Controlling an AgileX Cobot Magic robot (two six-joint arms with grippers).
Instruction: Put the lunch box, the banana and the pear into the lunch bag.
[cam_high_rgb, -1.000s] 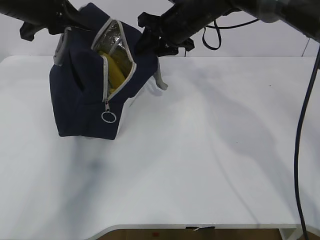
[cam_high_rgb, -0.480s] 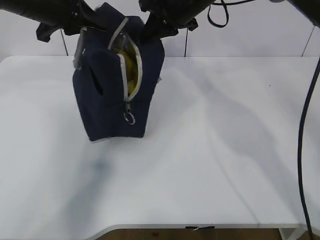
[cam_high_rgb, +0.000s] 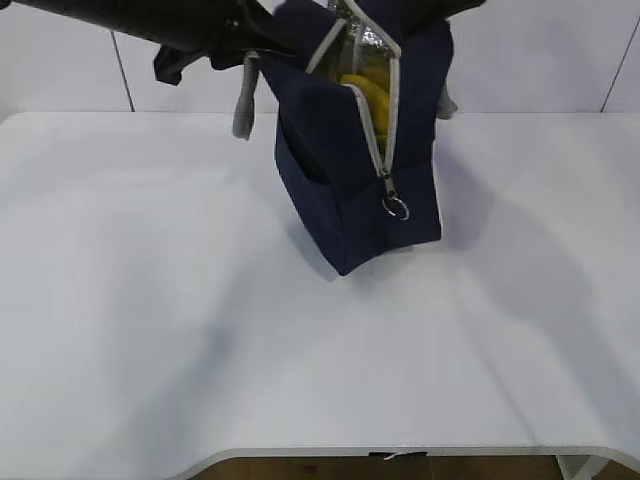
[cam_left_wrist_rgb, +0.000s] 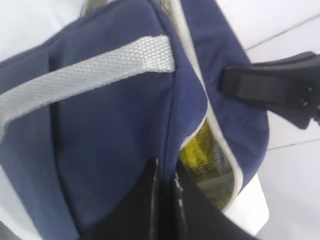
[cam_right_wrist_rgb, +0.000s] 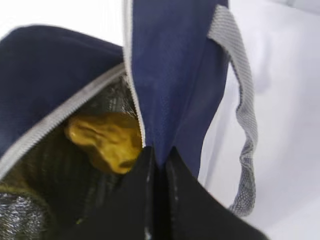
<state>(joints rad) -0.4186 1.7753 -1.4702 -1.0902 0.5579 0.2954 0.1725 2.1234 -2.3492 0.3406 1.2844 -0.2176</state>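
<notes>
The navy lunch bag (cam_high_rgb: 350, 170) hangs tilted at the back middle, its zipper open and the ring pull (cam_high_rgb: 396, 208) dangling. My left gripper (cam_left_wrist_rgb: 165, 172) is shut on the navy fabric of the bag's rim; in the exterior view it (cam_high_rgb: 268, 38) holds the bag's upper left edge. My right gripper (cam_right_wrist_rgb: 159, 154) is shut on the opposite rim, mostly above the exterior view's top. The banana (cam_high_rgb: 372, 98) shows yellow through the opening. The lumpy yellow pear (cam_right_wrist_rgb: 107, 140) lies inside against the silver lining. The lunch box is hidden.
The white table (cam_high_rgb: 200, 330) spreads around the bag, with its front edge near the bottom of the exterior view. One grey handle (cam_high_rgb: 243, 100) hangs off the bag's left side, another (cam_right_wrist_rgb: 243, 105) off its right. A white wall stands behind.
Both arms have carried the bag from the back left of the table to the right, past the middle. It now leans the other way, its bottom swung right.
</notes>
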